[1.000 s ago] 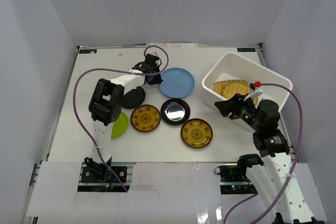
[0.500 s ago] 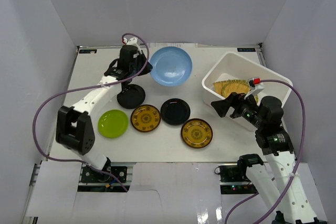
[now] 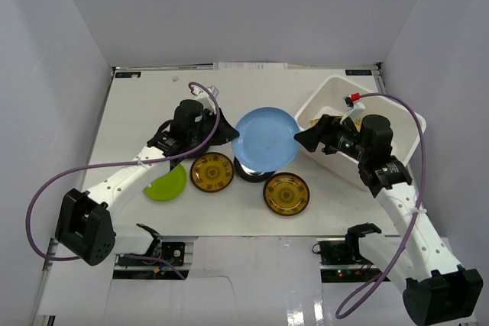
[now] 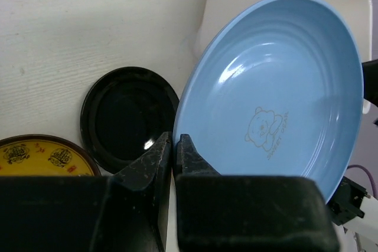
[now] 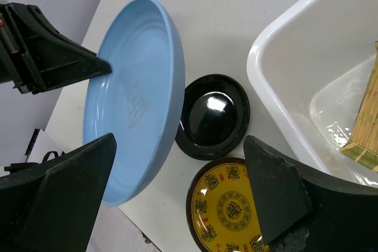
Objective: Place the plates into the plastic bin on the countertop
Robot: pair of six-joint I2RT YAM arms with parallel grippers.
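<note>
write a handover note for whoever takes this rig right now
Left gripper: jaws shut on the rim of the light blue plate, which is lifted and tilted above a black plate.
Right gripper: jaws open, empty, facing that plate beside the white bin.
Done: a tan woven plate lies in the bin.
Left: bin the light blue plate, then two black plates, two amber plates and the lime green plate on the countertop.
</note>
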